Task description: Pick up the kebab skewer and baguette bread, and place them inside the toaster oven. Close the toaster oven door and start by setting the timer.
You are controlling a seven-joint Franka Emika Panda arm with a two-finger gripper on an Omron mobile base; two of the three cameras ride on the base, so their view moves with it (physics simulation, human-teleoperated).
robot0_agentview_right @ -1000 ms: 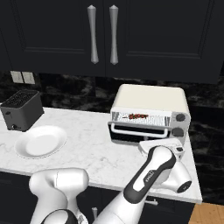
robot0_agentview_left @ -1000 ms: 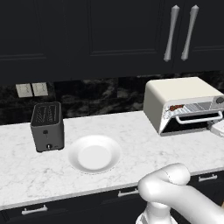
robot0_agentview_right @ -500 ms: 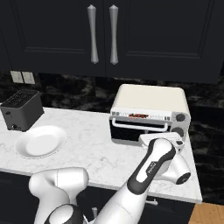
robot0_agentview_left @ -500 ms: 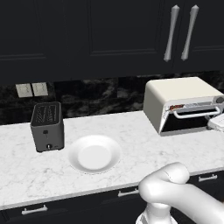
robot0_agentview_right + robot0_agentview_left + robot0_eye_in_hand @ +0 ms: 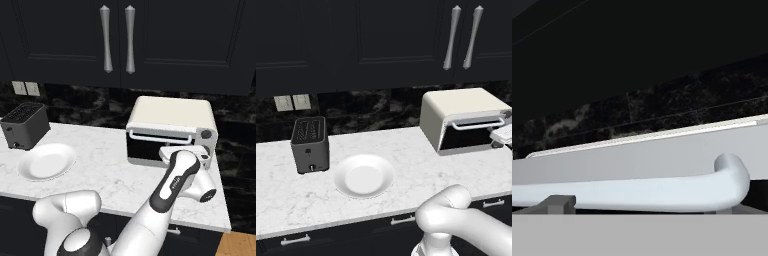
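At the front of the toaster oven (image 5: 172,132) I see my claw (image 5: 185,151), just below the white bar handle (image 5: 637,192) of the toaster oven door (image 5: 160,145). Its two tips are spread wide and pinch nothing. From the hand camera, the handle runs across very near, with one bend at its right end, and the cream top edge of the oven is just behind it. The door looks closed or almost closed, dark glass facing out. I cannot tell from these pictures if the skewer and the bread are inside.

Further left on the marble tabletop (image 5: 406,155) a white plate (image 5: 364,175) lies bare. Beside it, near the wall, stands a dark grey toaster (image 5: 309,145). Above are black cabinets (image 5: 150,40) with two long metal handles.
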